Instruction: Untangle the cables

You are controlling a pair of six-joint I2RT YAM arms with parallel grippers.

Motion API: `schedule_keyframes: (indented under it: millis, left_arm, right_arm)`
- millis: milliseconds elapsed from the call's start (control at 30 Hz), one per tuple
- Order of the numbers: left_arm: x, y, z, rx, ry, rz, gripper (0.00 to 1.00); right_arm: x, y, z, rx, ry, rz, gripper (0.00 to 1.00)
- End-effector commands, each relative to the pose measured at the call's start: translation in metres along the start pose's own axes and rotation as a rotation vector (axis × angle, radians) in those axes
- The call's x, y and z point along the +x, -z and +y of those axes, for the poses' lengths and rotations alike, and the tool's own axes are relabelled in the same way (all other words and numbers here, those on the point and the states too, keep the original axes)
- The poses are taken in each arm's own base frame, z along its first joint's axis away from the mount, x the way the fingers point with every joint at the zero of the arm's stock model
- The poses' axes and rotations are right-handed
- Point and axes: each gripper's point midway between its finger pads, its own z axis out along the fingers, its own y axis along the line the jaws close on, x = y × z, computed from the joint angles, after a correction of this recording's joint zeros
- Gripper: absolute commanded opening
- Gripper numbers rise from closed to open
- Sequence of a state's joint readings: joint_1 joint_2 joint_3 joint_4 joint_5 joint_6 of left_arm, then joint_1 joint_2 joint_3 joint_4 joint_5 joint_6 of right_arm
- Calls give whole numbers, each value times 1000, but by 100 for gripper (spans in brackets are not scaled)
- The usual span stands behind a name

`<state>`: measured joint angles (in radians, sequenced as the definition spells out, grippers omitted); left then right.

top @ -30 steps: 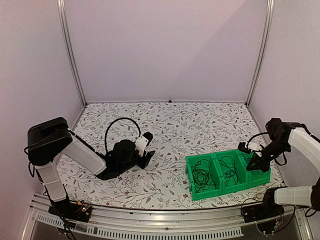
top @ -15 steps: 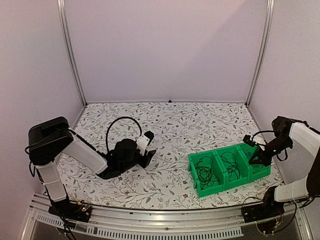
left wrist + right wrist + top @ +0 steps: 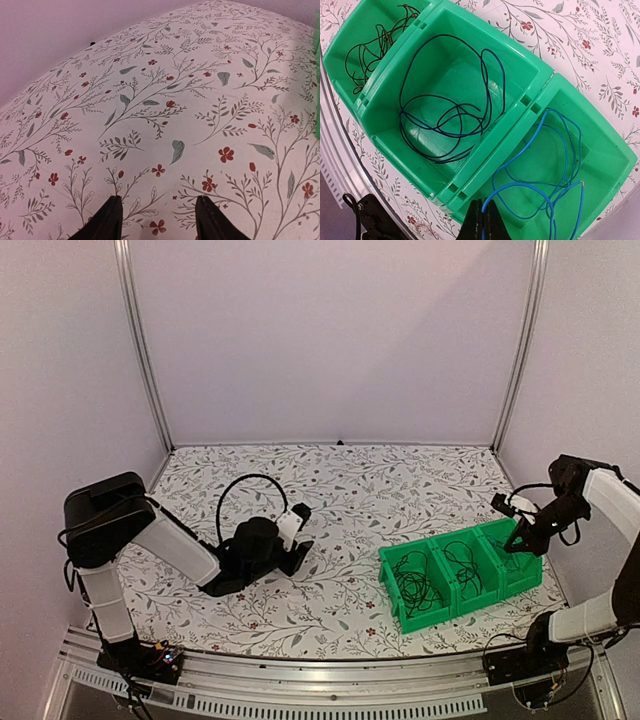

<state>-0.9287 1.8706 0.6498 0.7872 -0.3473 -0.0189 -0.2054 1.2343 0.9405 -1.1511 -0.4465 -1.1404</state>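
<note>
A green three-compartment bin [image 3: 468, 604] stands at the front right of the table. In the right wrist view its rim [image 3: 492, 142] divides a thin black cable [image 3: 367, 52] in one end compartment, a dark cable [image 3: 451, 127] coiled in the middle one, and a bright blue cable [image 3: 559, 150] in the other end one. My right gripper [image 3: 483, 222] is shut on the blue cable's end, just above that compartment; it also shows in the top view [image 3: 522, 537]. My left gripper [image 3: 157, 215] is open and empty, low over the patterned tabletop, left of centre in the top view [image 3: 300, 543].
The black cable [image 3: 410, 582] and the dark cable [image 3: 462, 565] show in the bin from above. A thick black hose [image 3: 240, 490] arches over the left arm. Metal frame posts [image 3: 515, 350] and walls ring the table. A black clamp [image 3: 367, 217] sits by the table's edge.
My right gripper has risen and moved right and back over the bin's right end. The bin has slid slightly to the right. The left arm has barely shifted.
</note>
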Motion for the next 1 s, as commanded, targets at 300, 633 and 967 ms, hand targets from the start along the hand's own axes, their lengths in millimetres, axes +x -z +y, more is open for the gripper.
schedule_keyframes:
  millis: [300,633,967]
  left_arm:
    - [-3,-7,8,-18,-31,10,49]
    - [-44,13,46,-132,-2,86,56]
    - [-114,47,122,-207,268,193,99]
  right_arm:
    - [1,-18,-34,-37,-113,28,37]
    - [-70,73,-78,281,6,-159,96]
    - [-206,135,-155,555,-30,-564,99]
